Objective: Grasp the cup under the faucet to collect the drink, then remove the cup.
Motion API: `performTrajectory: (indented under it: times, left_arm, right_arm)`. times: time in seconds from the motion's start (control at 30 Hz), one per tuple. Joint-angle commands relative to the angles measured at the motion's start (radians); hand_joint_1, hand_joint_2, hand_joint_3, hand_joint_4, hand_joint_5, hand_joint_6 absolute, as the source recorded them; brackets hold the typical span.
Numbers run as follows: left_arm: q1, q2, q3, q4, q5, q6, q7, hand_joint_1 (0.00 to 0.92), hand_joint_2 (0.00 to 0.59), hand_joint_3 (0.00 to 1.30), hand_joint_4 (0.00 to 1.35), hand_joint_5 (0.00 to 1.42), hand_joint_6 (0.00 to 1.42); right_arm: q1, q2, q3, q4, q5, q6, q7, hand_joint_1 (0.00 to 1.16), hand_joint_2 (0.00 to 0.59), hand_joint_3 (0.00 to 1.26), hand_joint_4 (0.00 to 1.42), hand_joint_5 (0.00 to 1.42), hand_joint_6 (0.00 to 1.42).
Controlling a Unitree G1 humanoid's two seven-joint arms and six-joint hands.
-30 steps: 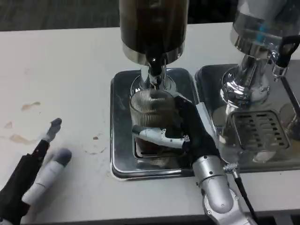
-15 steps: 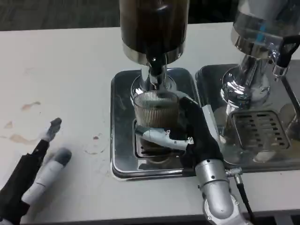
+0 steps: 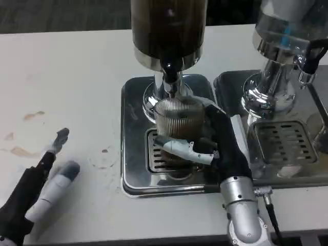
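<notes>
Under the faucet (image 3: 170, 77), right hand (image 3: 215, 146) around cup (image 3: 178, 120).

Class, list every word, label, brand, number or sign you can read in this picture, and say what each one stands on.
None can be read.
The dark cylindrical drink dispenser bears no label that shows.
The ribbed clear glass cup, held by the right hand, is plain.
The shiny steel drip tray carries no marking.
The white table has only brown stains.

A ribbed cup (image 3: 178, 119) is gripped by the right hand (image 3: 215, 146) at frame centre, below the faucet (image 3: 170, 82). The left hand (image 3: 38, 192) is seen lower left, fingers spread.
</notes>
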Motion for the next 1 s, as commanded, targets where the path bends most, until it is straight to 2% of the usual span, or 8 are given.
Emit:
performTrajectory:
  times: [0.03, 0.23, 0.57, 0.8, 1.0]
  left_arm:
    - [-0.014, 0.014, -0.011, 0.008, 0.003, -0.001, -0.014, 0.0, 0.088, 0.0, 0.0, 0.0, 0.0]
    - [-0.025, 0.018, -0.018, 0.013, 0.005, -0.003, -0.026, 0.0, 0.088, 0.0, 0.0, 0.0, 0.0]
    - [-0.019, 0.031, -0.037, -0.009, 0.048, -0.021, -0.015, 0.0, 0.088, 0.0, 0.0, 0.0, 0.0]
    - [0.018, 0.037, -0.046, -0.058, 0.065, -0.028, -0.016, 0.0, 0.09, 0.0, 0.0, 0.0, 0.0]
    - [0.05, 0.066, -0.042, -0.138, 0.14, -0.026, 0.009, 0.0, 0.107, 0.0, 0.0, 0.0, 0.0]
  right_arm:
    - [0.034, 0.021, 0.003, -0.069, 0.009, -0.057, -0.004, 1.11, 0.131, 0.72, 0.72, 0.86, 1.23]
    - [0.068, 0.01, 0.021, -0.109, -0.008, -0.064, 0.004, 1.11, 0.132, 0.72, 0.73, 0.87, 1.26]
    - [0.138, 0.006, 0.015, -0.183, 0.02, -0.055, 0.048, 1.08, 0.135, 0.72, 0.75, 0.91, 1.3]
    - [0.238, -0.006, 0.022, -0.342, 0.044, -0.032, 0.107, 1.08, 0.135, 0.74, 0.77, 0.92, 1.33]
    - [0.309, -0.007, 0.024, -0.462, 0.049, -0.004, 0.145, 1.07, 0.134, 0.74, 0.78, 0.92, 1.34]
